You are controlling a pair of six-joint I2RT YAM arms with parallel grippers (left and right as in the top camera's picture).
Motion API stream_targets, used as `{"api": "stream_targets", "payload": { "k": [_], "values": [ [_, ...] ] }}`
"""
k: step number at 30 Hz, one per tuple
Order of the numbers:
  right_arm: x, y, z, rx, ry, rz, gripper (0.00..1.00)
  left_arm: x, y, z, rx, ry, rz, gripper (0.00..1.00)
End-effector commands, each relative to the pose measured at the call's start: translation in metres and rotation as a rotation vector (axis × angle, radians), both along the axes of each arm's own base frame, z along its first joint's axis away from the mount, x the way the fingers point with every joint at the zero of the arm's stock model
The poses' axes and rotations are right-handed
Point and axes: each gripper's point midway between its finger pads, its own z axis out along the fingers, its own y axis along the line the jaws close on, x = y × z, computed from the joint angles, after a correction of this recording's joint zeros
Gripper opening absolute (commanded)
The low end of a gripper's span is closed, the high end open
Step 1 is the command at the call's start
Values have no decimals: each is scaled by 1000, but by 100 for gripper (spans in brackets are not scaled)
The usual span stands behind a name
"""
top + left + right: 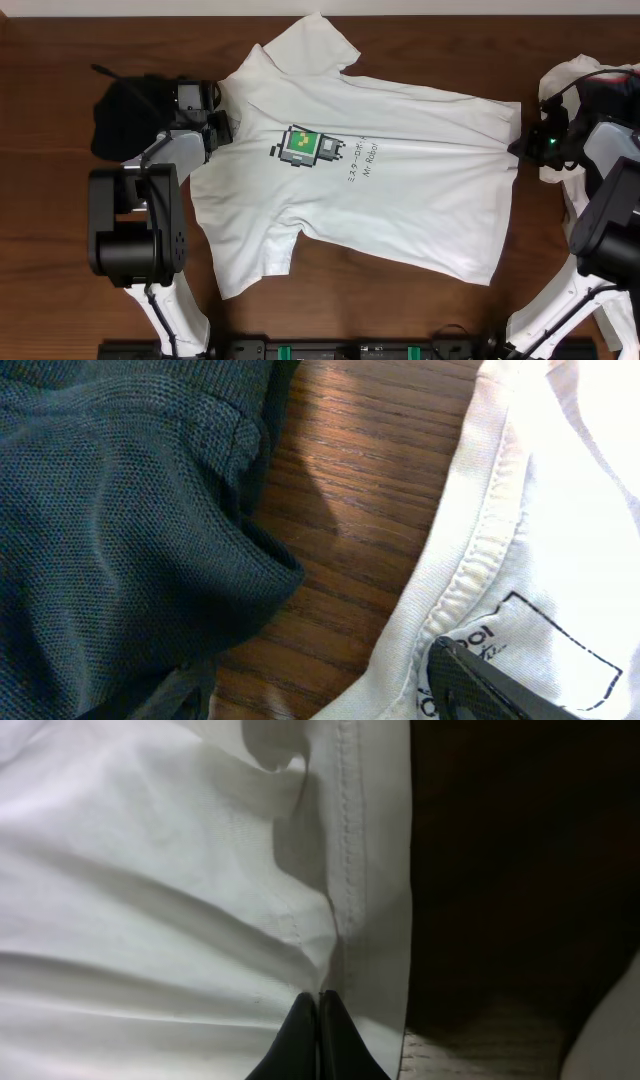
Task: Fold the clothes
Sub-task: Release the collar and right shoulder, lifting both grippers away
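A white T-shirt (400, 190) with a green-and-grey pixel-robot print lies spread flat on the wooden table (50, 250), collar to the left and hem to the right. My left gripper (218, 122) is open at the collar. In the left wrist view one finger (470, 690) rests on the collar's inside by the printed label, and the collar edge (480, 550) lies between the jaws. My right gripper (522, 150) is at the hem. In the right wrist view it (320, 1010) is shut, with the hem fabric (360, 870) puckered at its tips.
A black garment (125, 105) lies bunched just left of the left gripper, close beside the collar (100, 540). Other white clothes (585, 75) are heaped at the right edge behind the right arm. Both arm bases stand at the near corners.
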Motion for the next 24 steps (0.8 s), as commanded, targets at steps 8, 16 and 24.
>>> {"api": "stream_targets", "payload": {
  "k": [8,16,24],
  "values": [
    [9,-10,6,-69,-26,9,16,-11,4,-20,3,54,18,71],
    [20,-5,13,-35,-83,23,43,5,1,10,3,-23,9,71],
    [39,3,28,9,-188,54,53,15,-16,81,-16,-174,-4,72]
  ]
}}
